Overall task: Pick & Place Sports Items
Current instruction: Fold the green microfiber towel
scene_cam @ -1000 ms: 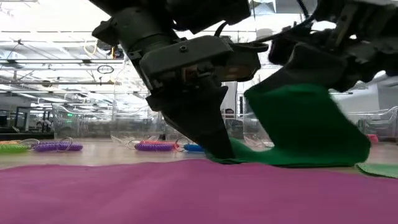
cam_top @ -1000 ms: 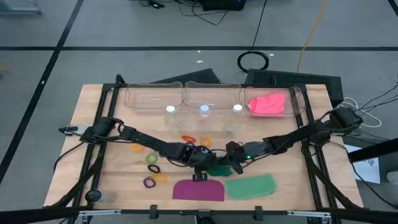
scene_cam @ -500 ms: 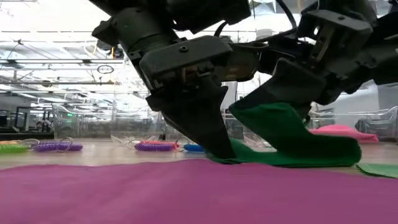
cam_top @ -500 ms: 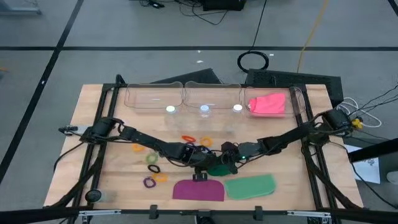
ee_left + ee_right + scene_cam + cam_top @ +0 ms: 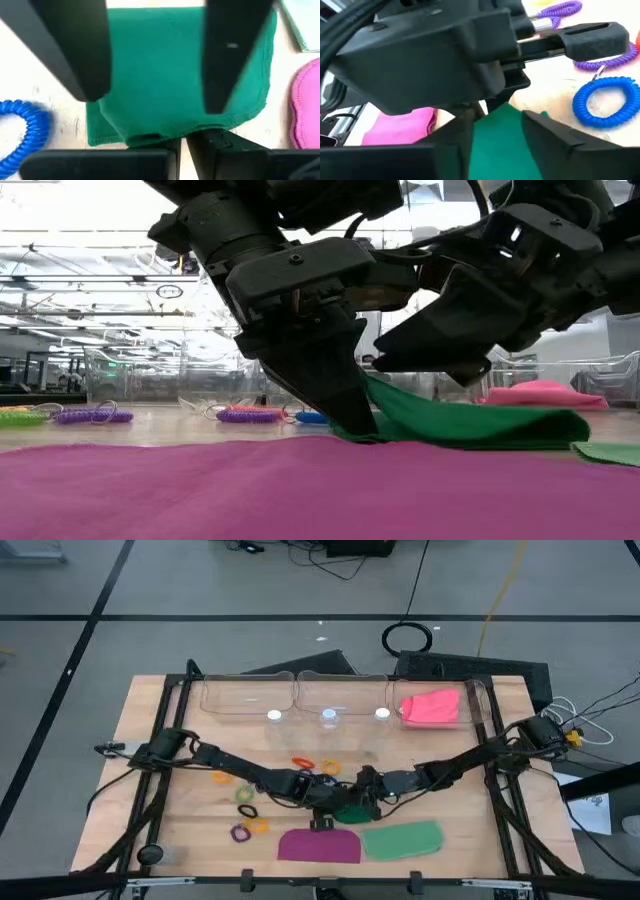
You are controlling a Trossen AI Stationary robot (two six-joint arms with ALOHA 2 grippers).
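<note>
Both pincers meet mid-counter over the dark green piece [image 5: 352, 812], just beyond the purple piece [image 5: 318, 845]: right pincer tips pressed down, apparently pinning one edge, while left pincer spreads wide above it, holding nothing.

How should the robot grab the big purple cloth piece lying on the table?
The purple piece lies flat on the table, so there is no raised part to pinch. Probably best to come straight down at one of its edges, say the straight near edge, and nip it so that edge lifts.
</note>
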